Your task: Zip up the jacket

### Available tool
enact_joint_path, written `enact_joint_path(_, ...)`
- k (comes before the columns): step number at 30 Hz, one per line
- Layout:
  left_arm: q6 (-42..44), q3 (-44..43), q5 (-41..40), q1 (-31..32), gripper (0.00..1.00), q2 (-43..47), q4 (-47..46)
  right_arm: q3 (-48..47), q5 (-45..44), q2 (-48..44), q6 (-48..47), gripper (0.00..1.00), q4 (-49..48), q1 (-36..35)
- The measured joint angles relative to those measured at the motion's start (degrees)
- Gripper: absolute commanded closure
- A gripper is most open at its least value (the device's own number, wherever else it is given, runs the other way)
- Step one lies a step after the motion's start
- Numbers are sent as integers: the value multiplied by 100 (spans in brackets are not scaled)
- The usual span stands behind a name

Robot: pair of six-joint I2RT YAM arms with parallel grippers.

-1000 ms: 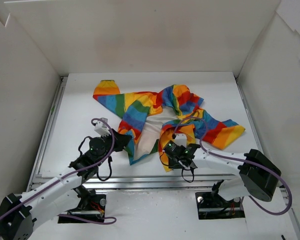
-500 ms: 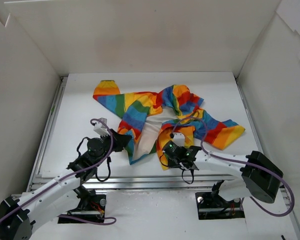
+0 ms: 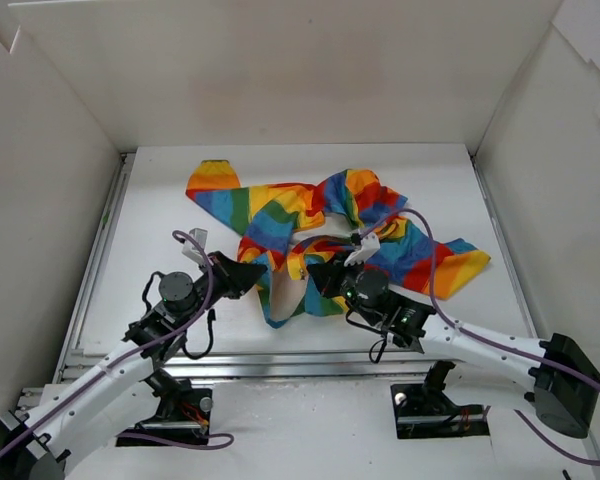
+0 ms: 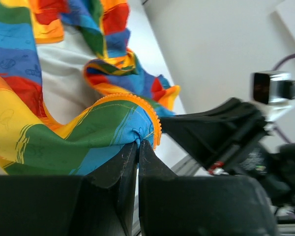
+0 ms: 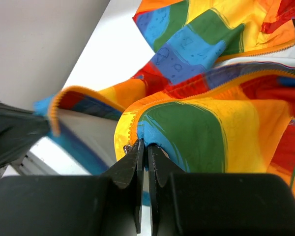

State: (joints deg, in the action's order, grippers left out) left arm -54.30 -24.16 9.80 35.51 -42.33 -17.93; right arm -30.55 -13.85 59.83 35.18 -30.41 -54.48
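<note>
Leftward, at the near-left hem of the small, soft, rainbow-striped fabric jacket [image 3: 270, 215], the left claw [image 4: 137, 145] is pinched tight on its orange zipper edge [image 4: 155, 128]. The jacket lies crumpled and unzipped on the middle of the white bench [image 3: 155, 195]. At its near-right hem, the right claw [image 5: 146, 145] is clamped on the facing zipper edge [image 5: 130, 123].
</note>
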Motion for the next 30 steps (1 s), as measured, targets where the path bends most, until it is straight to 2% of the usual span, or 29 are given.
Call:
enact_joint_path(5,-116,-2,144,2,100,79,-179,542,-195,245,-111,100,-785,-4)
enact_joint_path(14,-70,4,-68,396,100,-374,-461,619,-380,306,-229,100,-1589,-28)
enact_joint_path(20,28,-157,-380,612,100,-870,-468,619,-389,306,-227,100,-1703,-42)
enact_joint_path(30,295,-177,-796,885,100,-1119,-822,625,-385,203,-81,100,-1694,-44)
